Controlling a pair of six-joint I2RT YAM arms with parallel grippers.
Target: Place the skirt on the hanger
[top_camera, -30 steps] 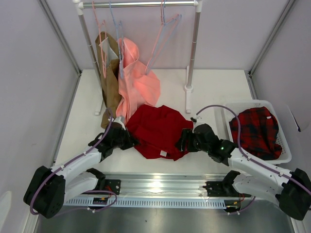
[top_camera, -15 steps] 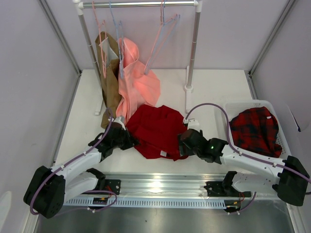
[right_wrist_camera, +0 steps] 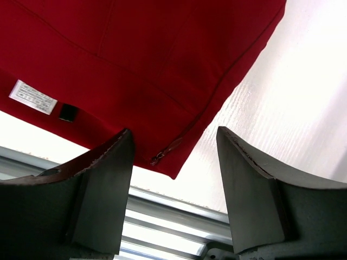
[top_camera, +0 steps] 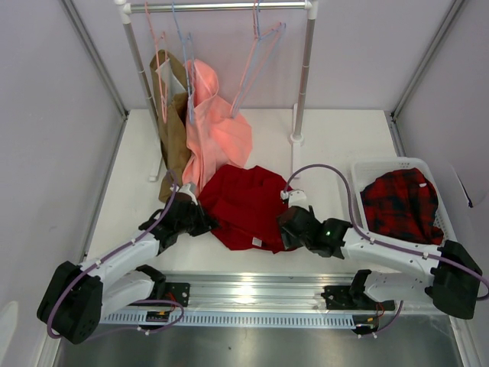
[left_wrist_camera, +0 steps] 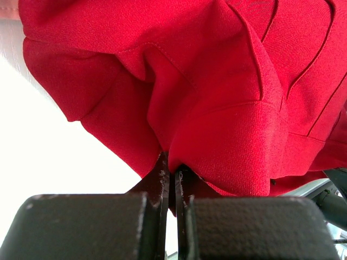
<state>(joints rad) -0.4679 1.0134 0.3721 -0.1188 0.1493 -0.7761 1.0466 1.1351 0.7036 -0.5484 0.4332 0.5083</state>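
The dark red skirt [top_camera: 248,202] lies crumpled on the white table, its white label [top_camera: 256,241] near the front hem. My left gripper [top_camera: 205,223] is at its left edge, shut on a fold of the skirt [left_wrist_camera: 206,81], with cloth bunched over the left gripper's [left_wrist_camera: 172,173] tips. My right gripper [top_camera: 284,229] is at the skirt's near right corner and stands open. In the right wrist view the skirt's [right_wrist_camera: 135,54] zipper corner sits between the right gripper's [right_wrist_camera: 173,146] spread fingers, not touching them. The pale pink hanger [top_camera: 246,76] hangs empty on the rail.
A clothes rack [top_camera: 304,76] stands at the back with a brown garment [top_camera: 172,130], a salmon-pink garment [top_camera: 218,138] and light blue hangers [top_camera: 183,46]. A white basket [top_camera: 451,237] at the right holds plaid cloth [top_camera: 401,206]. A metal rail [top_camera: 252,294] runs along the near edge.
My right arm has turned and shifted slightly, keeping its open gripper at the skirt's near right corner. The left gripper still grips the same fold.
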